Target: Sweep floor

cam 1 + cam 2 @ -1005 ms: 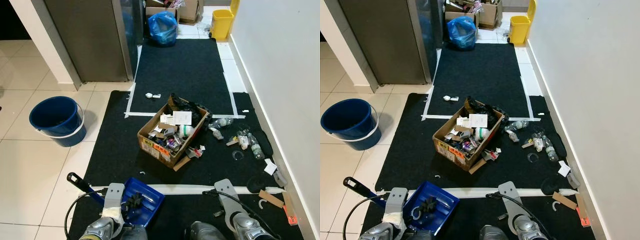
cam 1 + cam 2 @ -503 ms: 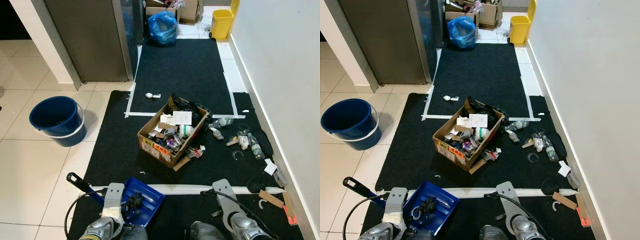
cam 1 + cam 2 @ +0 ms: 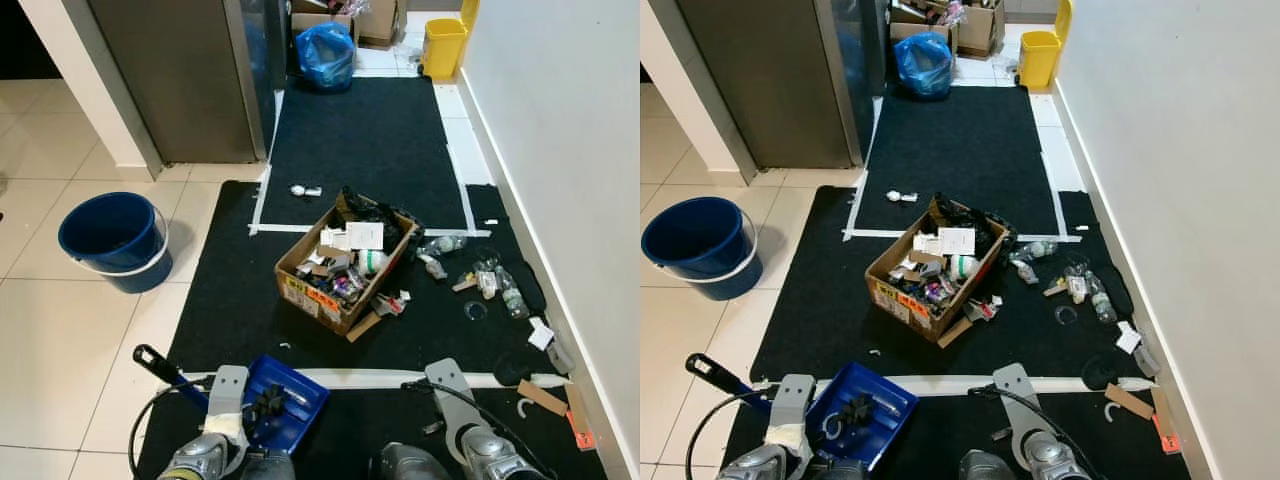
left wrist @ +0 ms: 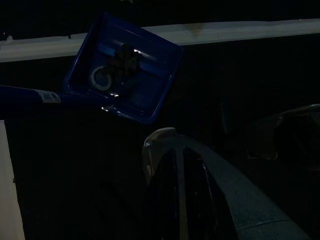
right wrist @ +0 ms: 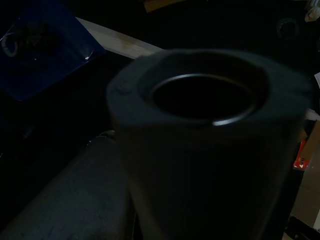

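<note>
Your blue dustpan (image 3: 284, 402) lies on the black mat (image 3: 380, 300) at the near left, beside the white tape strip (image 3: 380, 378), with dark scraps in its tray. The cardboard box (image 3: 345, 268) of rubbish sits mid-mat, and loose litter (image 3: 480, 280) is scattered to its right, near the wall. A blue bucket (image 3: 112, 240) stands on the tiles at left. Your left tool (image 4: 175, 165) hangs above the dustpan; the wrist view is too dark, so I cannot tell its opening. The right tool hangs over the mat at the near right; I cannot tell its opening either.
</note>
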`<state>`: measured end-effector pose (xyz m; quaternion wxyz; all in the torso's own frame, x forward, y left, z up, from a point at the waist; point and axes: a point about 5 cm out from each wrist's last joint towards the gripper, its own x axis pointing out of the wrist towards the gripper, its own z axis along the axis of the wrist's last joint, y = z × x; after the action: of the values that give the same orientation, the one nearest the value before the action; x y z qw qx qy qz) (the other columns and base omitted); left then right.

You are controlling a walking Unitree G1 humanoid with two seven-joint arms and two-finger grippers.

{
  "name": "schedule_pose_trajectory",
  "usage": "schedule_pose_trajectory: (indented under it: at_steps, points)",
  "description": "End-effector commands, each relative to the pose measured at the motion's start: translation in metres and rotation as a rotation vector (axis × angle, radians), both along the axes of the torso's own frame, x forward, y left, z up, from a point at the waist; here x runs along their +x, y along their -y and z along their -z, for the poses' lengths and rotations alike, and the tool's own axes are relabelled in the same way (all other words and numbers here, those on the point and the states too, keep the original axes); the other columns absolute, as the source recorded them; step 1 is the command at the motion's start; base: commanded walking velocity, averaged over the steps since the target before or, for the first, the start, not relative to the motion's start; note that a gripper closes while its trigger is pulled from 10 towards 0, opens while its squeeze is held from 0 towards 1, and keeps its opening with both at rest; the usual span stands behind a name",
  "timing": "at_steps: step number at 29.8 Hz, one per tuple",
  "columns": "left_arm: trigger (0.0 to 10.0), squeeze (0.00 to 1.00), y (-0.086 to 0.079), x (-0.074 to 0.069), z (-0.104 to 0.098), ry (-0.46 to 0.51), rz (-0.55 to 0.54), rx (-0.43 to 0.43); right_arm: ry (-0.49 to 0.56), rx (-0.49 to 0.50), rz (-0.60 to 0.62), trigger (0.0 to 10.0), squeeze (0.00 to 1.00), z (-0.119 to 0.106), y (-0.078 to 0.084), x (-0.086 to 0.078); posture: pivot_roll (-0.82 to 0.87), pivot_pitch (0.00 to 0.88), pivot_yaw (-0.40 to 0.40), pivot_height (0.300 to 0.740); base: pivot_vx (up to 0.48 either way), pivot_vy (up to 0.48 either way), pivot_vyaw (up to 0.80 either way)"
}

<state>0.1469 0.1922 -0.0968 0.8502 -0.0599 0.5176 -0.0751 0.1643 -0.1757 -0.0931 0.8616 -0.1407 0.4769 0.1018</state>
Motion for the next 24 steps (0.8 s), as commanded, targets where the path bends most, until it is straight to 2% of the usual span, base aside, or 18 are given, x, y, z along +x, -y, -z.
schedule_pose_trajectory:
  at_steps: [1,24]
  points:
    - [10.0,0.0,0.0028,0.0008,0.0002,-0.003,-0.005,-0.011,-0.045,-0.024,0.017,10.0,0.0,0.0034,0.0056,-0.0077,0.17,0.0,-0.022,0.74,0.0,0.0,0.0]
    - [10.0,0.0,0.0025,0.0006,0.0001,-0.003,0.0,-0.01,-0.051,-0.029,0.006,10.0,0.0,0.004,0.006,-0.0095,0.17,0.0,-0.022,0.74,0.0,0.0,0.0]
